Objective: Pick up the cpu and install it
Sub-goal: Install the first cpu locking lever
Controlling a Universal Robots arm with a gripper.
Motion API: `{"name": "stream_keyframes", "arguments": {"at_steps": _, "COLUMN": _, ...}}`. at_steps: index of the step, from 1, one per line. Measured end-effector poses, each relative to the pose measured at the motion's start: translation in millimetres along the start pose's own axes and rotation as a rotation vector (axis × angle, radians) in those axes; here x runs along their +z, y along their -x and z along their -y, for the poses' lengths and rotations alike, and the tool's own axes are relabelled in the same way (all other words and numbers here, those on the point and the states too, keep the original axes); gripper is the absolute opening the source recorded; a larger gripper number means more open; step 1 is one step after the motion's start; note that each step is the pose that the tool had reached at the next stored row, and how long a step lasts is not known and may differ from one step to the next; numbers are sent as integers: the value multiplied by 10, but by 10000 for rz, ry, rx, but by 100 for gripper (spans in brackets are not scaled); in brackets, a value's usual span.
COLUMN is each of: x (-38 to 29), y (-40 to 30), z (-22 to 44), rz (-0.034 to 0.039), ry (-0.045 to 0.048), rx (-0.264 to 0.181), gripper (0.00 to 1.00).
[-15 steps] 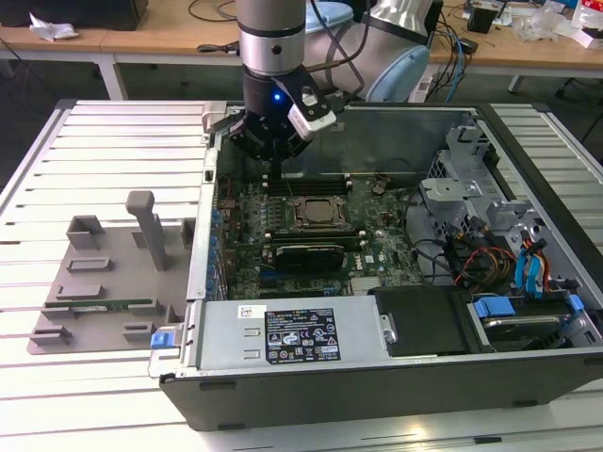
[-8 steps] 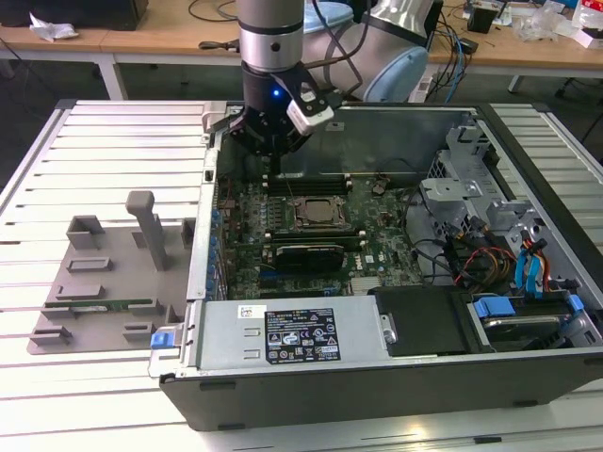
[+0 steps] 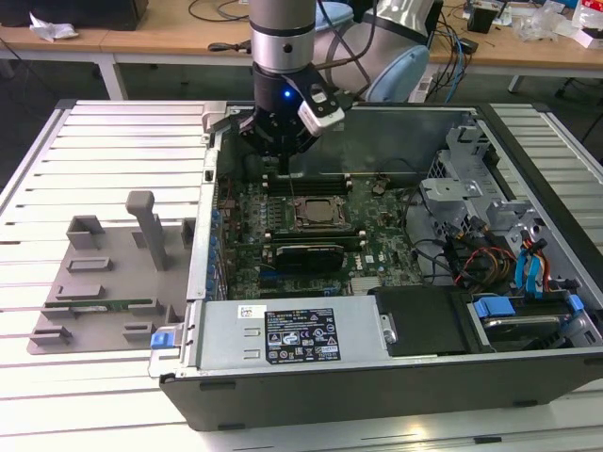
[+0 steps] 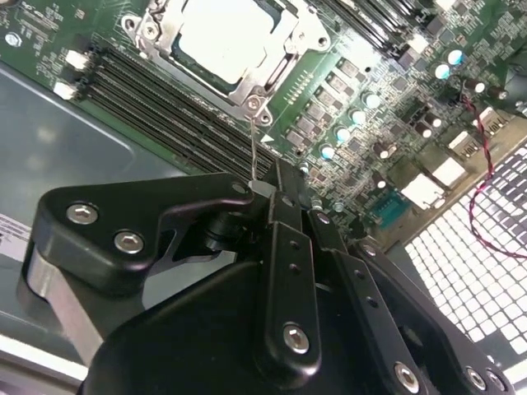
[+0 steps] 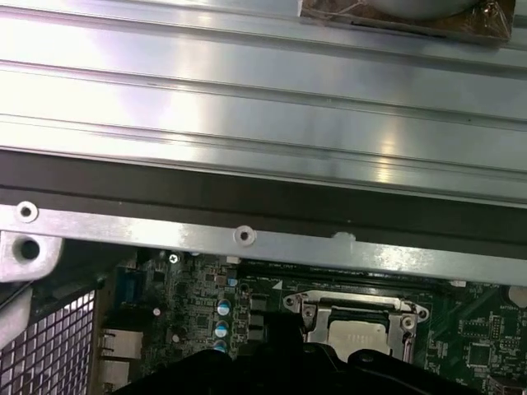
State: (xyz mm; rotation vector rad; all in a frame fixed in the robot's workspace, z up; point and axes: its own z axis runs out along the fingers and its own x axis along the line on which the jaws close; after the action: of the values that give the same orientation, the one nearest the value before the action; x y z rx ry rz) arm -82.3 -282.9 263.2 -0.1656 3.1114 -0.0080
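In the exterior view the pincer (image 3: pixel 283 168) hung over the open case (image 3: pixel 377 377), just behind the socket (image 3: pixel 316 215) on the board (image 3: pixel 377 240). The cpu (image 3: pixel 317 213) lay in that socket, pale top up, framed by the metal bracket. The fingers were pressed together. A power supply (image 3: pixel 283 331) sat at the near wall, a drive cage (image 3: pixel 480 198) beyond the socket toward the view's right, and a grey jig (image 3: pixel 104 282) on the tabletop (image 3: pixel 113 141) outside the case.

In the second wrist view the pincer's black linkage (image 4: pixel 272 271) filled the foreground. A thin wire lever (image 4: pixel 254 148) ran from its tip to the socket corner. The cpu (image 4: pixel 226 37) looked seated flat, with empty memory slots (image 4: pixel 156 103) beside it.

In the first wrist view the cpu (image 5: pixel 358 336) sat just inside the case wall (image 5: pixel 247 239).

Judging from this, the work was at the lever; it wants a straight, gentle travel, clear of the slots and capacitors crowding the socket.
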Motion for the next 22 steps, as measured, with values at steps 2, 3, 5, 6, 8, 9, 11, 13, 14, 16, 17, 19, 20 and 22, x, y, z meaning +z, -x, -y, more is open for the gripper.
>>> {"name": "stream_keyframes", "arguments": {"at_steps": 2, "x": 2, "y": 50, "z": 5, "rz": -1, "ry": 0, "rx": -1, "gripper": 11}}
{"name": "stream_keyframes", "arguments": {"at_steps": 3, "x": 2, "y": 75, "z": 8, "rz": -2, "ry": 0, "rx": -1, "gripper": 11}}
{"name": "stream_keyframes", "arguments": {"at_steps": 5, "x": 3, "y": 129, "z": 14, "rz": -8, "ry": 0, "rx": 0, "gripper": 11}}
{"name": "stream_keyframes", "arguments": {"at_steps": 6, "x": 4, "y": 166, "z": 18, "rz": -13, "ry": 0, "rx": -1, "gripper": 11}}
{"name": "stream_keyframes", "arguments": {"at_steps": 8, "x": 5, "y": 212, "z": 23, "rz": -20, "ry": 0, "rx": -1, "gripper": 11}}
{"name": "stream_keyframes", "arguments": {"at_steps": 9, "x": 6, "y": 226, "z": 24, "rz": -21, "ry": 0, "rx": 0, "gripper": 11}}
{"name": "stream_keyframes", "arguments": {"at_steps": 11, "x": 7, "y": 253, "z": 27, "rz": -25, "ry": 1, "rx": -1, "gripper": 11}}
{"name": "stream_keyframes", "arguments": {"at_steps": 13, "x": 7, "y": 290, "z": 31, "rz": -29, "ry": 1, "rx": -2, "gripper": 11}}
{"name": "stream_keyframes", "arguments": {"at_steps": 14, "x": 8, "y": 299, "z": 32, "rz": -30, "ry": 1, "rx": -2, "gripper": 11}}
{"name": "stream_keyframes", "arguments": {"at_steps": 16, "x": 18, "y": 314, "z": 33, "rz": -42, "ry": 1, "rx": -1, "gripper": 11}}
{"name": "stream_keyframes", "arguments": {"at_steps": 17, "x": 25, "y": 317, "z": 33, "rz": -49, "ry": 0, "rx": -1, "gripper": 11}}
{"name": "stream_keyframes", "arguments": {"at_steps": 19, "x": 58, "y": 327, "z": 33, "rz": -71, "ry": 3, "rx": -1, "gripper": 11}}
{"name": "stream_keyframes", "arguments": {"at_steps": 20, "x": 78, "y": 330, "z": 32, "rz": -83, "ry": 4, "rx": -1, "gripper": 11}}
{"name": "stream_keyframes", "arguments": {"at_steps": 22, "x": 117, "y": 333, "z": 32, "rz": -93, "ry": 7, "rx": -1, "gripper": 11}}
